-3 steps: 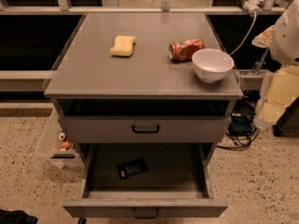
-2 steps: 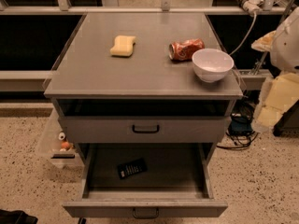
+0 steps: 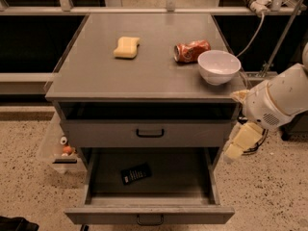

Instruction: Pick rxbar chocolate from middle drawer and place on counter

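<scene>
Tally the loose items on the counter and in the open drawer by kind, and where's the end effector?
yellow sponge: 1
crushed red can: 1
white bowl: 1
rxbar chocolate: 1, in the middle drawer
Total: 4
The end effector is outside the drawer, at its right in view.

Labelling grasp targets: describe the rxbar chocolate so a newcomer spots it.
Find the grey cabinet, gripper hanging at its right side; its middle drawer is pulled open. The rxbar chocolate lies on the drawer floor, left of centre: small, black, white-printed, and the only item in there.
</scene>
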You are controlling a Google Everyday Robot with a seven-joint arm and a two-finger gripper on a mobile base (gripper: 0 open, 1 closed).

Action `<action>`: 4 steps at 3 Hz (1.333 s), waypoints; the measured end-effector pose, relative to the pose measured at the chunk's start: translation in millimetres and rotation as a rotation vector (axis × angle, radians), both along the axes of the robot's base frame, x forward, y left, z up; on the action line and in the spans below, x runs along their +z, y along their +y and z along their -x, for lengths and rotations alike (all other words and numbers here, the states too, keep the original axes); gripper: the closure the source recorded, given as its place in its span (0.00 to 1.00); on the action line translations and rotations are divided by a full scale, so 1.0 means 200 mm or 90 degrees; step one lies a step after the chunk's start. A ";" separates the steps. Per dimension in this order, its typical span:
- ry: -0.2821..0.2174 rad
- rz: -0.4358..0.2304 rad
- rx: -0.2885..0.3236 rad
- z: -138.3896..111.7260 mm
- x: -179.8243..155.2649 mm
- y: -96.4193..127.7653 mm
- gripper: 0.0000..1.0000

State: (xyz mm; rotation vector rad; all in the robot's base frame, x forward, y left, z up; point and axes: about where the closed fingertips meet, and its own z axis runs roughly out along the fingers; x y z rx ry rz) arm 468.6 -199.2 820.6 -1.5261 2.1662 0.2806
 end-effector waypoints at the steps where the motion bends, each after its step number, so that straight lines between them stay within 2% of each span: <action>1: 0.001 0.000 0.001 0.00 0.00 0.00 0.00; 2: 0.003 -0.040 -0.018 0.00 -0.14 0.01 0.00; 3: 0.016 -0.141 -0.044 -0.05 -0.47 0.11 0.00; 4: 0.029 -0.203 -0.062 -0.16 -0.77 0.22 0.00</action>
